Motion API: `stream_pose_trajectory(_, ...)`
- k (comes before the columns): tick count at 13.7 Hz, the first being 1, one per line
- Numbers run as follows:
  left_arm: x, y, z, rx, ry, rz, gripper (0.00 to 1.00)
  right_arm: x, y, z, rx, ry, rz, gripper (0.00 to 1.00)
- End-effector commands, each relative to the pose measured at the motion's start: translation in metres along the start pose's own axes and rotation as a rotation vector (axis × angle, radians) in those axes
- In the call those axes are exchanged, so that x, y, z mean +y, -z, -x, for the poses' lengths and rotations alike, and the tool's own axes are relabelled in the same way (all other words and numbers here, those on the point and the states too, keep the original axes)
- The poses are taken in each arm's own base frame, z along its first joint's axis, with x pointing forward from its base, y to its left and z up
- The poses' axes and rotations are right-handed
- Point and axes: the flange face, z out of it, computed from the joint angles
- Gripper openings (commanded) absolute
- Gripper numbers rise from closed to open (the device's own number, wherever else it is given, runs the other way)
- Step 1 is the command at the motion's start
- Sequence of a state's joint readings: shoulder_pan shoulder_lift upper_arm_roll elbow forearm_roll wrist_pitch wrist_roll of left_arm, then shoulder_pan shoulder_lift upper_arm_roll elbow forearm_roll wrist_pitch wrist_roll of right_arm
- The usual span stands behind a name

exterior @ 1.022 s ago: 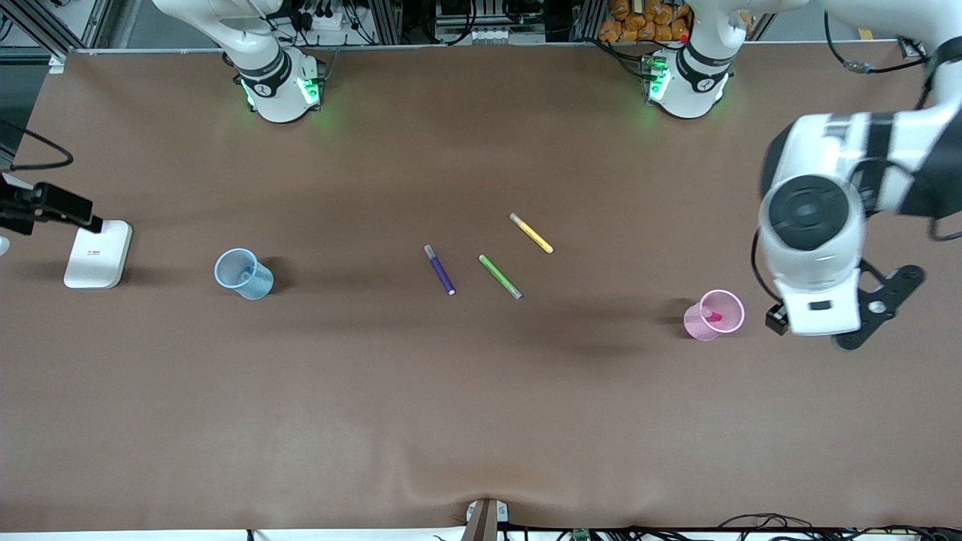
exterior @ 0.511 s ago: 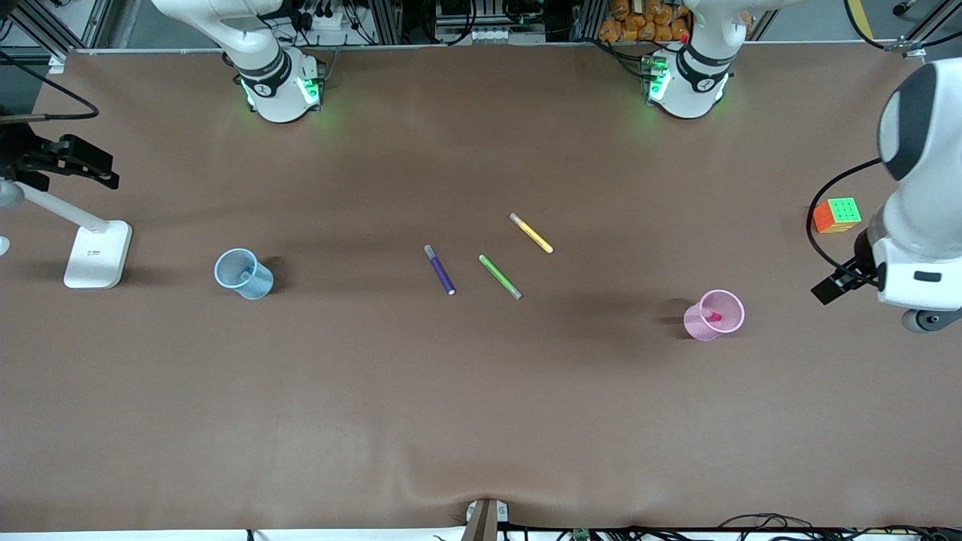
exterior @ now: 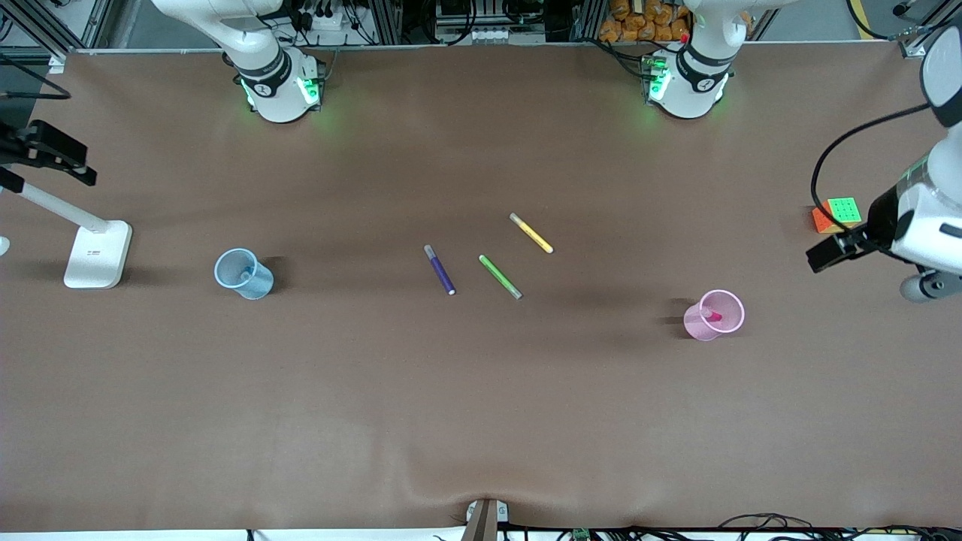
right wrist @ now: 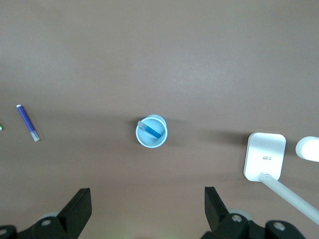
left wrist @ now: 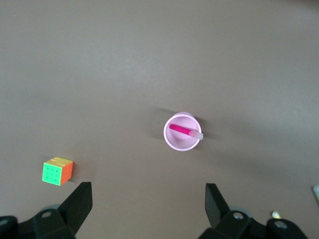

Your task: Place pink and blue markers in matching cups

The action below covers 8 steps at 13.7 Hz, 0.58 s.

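Both markers cupped; sorting judged complete, arms clear.

Pink cup (exterior: 714,315), lower right of the front frame, held the pink marker (exterior: 712,315); blue cup (exterior: 243,273), left of centre, held the blue marker (right wrist: 152,129). My left gripper (left wrist: 147,209) and right gripper (right wrist: 147,208) hung high over the surface (exterior: 481,413), jaws spread wide and empty. Next move, I judged: none beyond parking.
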<state>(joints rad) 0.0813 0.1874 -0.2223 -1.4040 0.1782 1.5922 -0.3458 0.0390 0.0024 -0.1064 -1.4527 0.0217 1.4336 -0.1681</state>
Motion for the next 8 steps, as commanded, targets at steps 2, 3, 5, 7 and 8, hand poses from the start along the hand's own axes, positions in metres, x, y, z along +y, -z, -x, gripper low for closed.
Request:
stream_pose_trajectory(2,-0.006,0.032,0.027,0.008,-0.121,0.008,1.0,0.003,-0.002,0.009,-0.014,0.017,-0.023,1.0)
stream_pose_trajectory(3,-0.005,0.036,0.034,0.005,-0.121,0.025,1.0,0.003,-0.001,0.01,-0.01,0.017,-0.023,1.0)
stream_pose_trajectory(5,-0.002,0.041,0.048,-0.011,-0.118,0.087,1.0,0.002,-0.001,0.01,-0.011,0.017,-0.023,1.0)
stream_pose_trajectory(7,0.001,0.044,0.064,-0.017,-0.107,0.086,1.0,-0.001,-0.001,0.011,-0.019,0.02,-0.025,1.0)
stream_pose_trajectory(8,0.001,0.047,0.071,-0.014,-0.106,0.085,1.0,-0.001,-0.001,0.012,-0.022,0.02,-0.025,1.0)
